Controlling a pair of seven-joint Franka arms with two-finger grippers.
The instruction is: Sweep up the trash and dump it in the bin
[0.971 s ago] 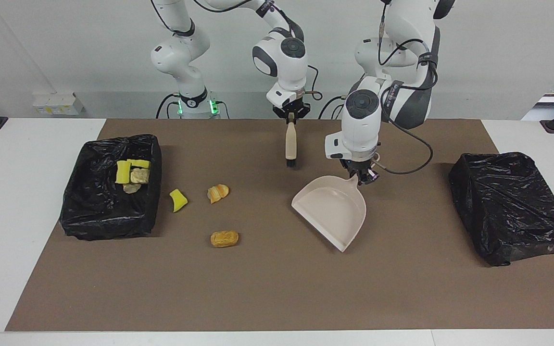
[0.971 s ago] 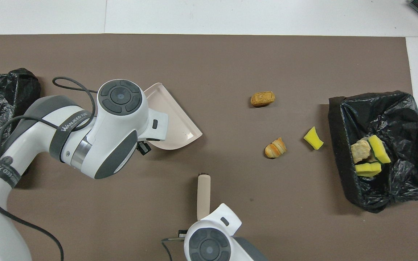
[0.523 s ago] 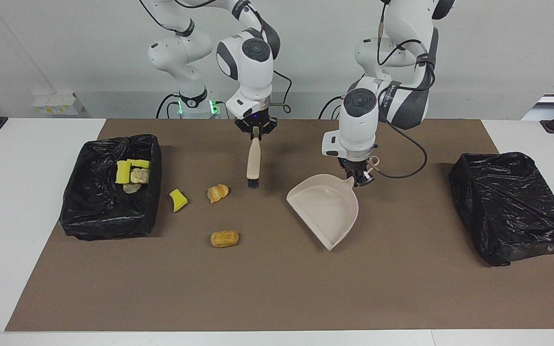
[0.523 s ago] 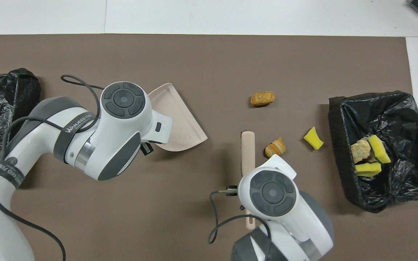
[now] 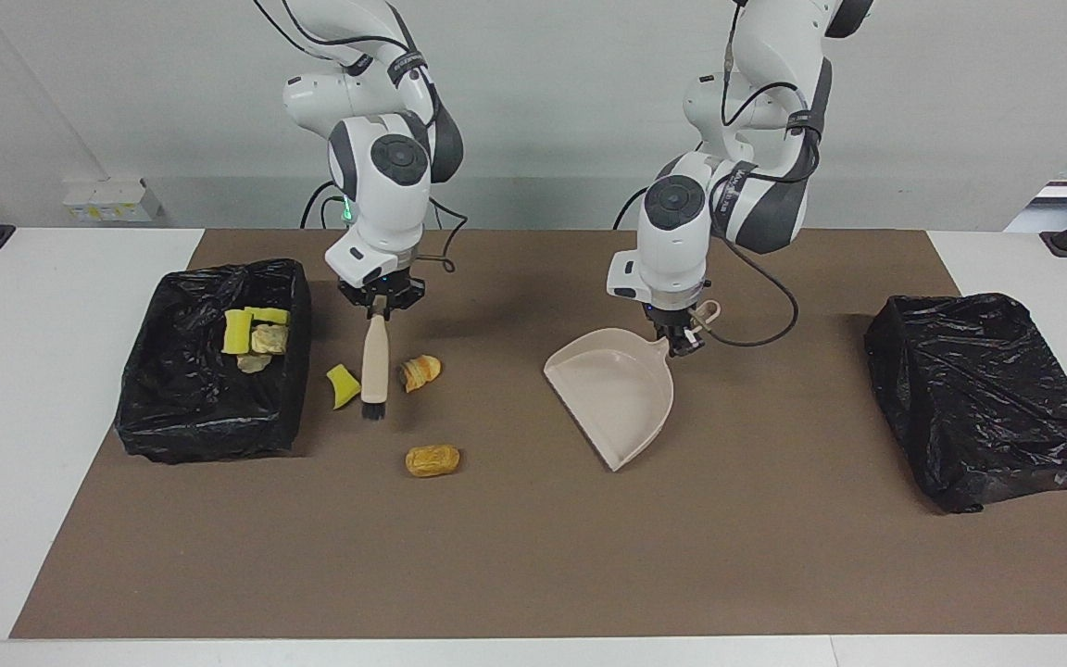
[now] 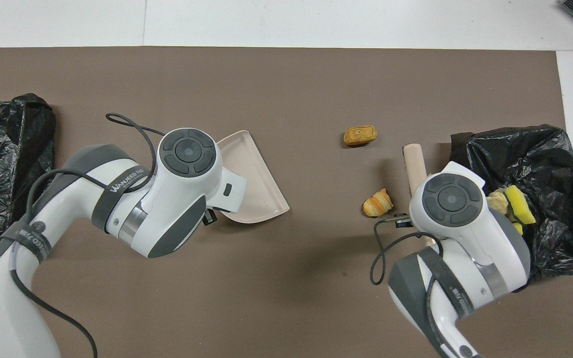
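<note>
Trash [image 5: 422,371] by bin [image 5: 209,435] edge — brush [image 5: 373,361] between scraps

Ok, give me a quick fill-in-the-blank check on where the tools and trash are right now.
1. The right gripper is shut on the handle of the ____.
2. The left gripper holds the ____ by its handle.
3. ____ scraps lie loose on the mat: a yellow sponge chunk and two pastry pieces.
4. The other scraps already sit in the bin at the ____ arm's end.

Missing words: brush; dustpan; Three; right
</note>
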